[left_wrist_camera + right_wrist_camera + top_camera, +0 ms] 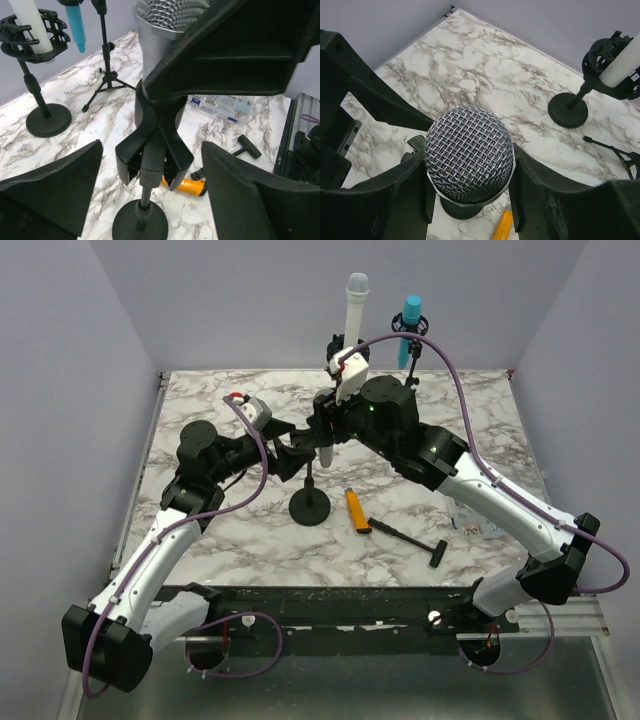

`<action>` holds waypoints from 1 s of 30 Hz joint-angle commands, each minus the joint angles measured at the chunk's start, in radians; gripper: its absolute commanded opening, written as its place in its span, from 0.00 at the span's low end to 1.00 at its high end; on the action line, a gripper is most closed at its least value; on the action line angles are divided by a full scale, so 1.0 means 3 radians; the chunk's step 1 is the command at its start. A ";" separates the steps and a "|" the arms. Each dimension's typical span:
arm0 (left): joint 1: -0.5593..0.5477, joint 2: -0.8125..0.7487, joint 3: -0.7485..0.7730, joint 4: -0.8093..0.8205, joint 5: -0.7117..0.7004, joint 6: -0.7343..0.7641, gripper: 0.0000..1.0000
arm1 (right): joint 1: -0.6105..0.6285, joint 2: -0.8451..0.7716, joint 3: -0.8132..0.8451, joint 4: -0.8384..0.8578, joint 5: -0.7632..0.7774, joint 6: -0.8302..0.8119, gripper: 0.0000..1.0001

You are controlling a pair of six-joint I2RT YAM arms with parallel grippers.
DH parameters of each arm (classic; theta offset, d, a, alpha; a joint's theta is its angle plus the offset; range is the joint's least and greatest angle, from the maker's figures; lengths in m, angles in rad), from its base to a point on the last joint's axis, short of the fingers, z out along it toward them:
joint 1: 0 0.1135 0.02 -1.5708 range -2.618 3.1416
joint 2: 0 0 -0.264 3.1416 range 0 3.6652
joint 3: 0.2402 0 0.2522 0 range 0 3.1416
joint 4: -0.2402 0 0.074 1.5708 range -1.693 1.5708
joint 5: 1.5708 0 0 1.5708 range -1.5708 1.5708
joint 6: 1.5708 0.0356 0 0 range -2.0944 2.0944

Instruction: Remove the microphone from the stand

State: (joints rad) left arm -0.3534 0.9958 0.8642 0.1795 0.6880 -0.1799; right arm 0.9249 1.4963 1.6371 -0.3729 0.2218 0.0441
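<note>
A silver-mesh microphone [468, 150] with a grey body [150, 60] sits in the black clip [170, 155] of a round-based stand [309, 508]. My right gripper [468, 172] is shut on the microphone just under its head, a finger pressing on each side; in the top view this gripper [328, 418] is over the stand. My left gripper [151, 150] is open, its fingers [55, 190] wide apart on either side of the stand's pole at clip height, not touching it. The stand's base [140, 222] rests on the table.
A white microphone in a shock mount [357, 305] and a teal one on a tripod [411, 315] stand at the back. An orange tool [358, 511], a black hammer-like tool [410, 538] and a clear box of parts [475, 525] lie right of the stand.
</note>
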 commanded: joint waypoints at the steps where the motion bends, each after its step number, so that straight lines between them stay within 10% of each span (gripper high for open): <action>1: -0.0032 0.0114 0.0187 -0.0232 -0.0202 0.0259 0.75 | -0.0011 0.0069 0.0137 -0.0232 -0.0124 0.0052 0.01; 7: -0.0054 0.0215 0.0176 -0.0183 -0.0146 0.0241 0.68 | -0.0014 0.0072 0.0180 -0.0259 -0.0146 0.0065 0.01; 11: -0.0056 0.0275 0.0293 -0.0378 -0.0133 0.0292 0.12 | -0.0014 0.0087 0.0208 -0.0276 -0.0148 0.0085 0.01; 13: -0.0055 0.0278 0.0293 -0.0450 -0.0181 0.0309 0.00 | -0.0013 0.0093 0.0276 -0.0312 -0.0111 0.0107 0.00; 24: -0.0074 0.0184 0.0162 -0.0472 -0.0243 0.0301 0.00 | -0.0013 0.0127 0.1453 -0.0729 0.0490 0.0179 0.01; 30: -0.0070 0.0129 0.0145 -0.0495 -0.0164 0.0187 0.50 | -0.0013 -0.0365 0.0943 -0.0365 0.1351 -0.0036 0.01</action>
State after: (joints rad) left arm -0.3733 1.0569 0.9272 0.0700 0.6395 -0.1028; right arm 0.9173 1.4792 2.0197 -0.5388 0.4137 0.0761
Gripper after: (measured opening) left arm 0.438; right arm 0.570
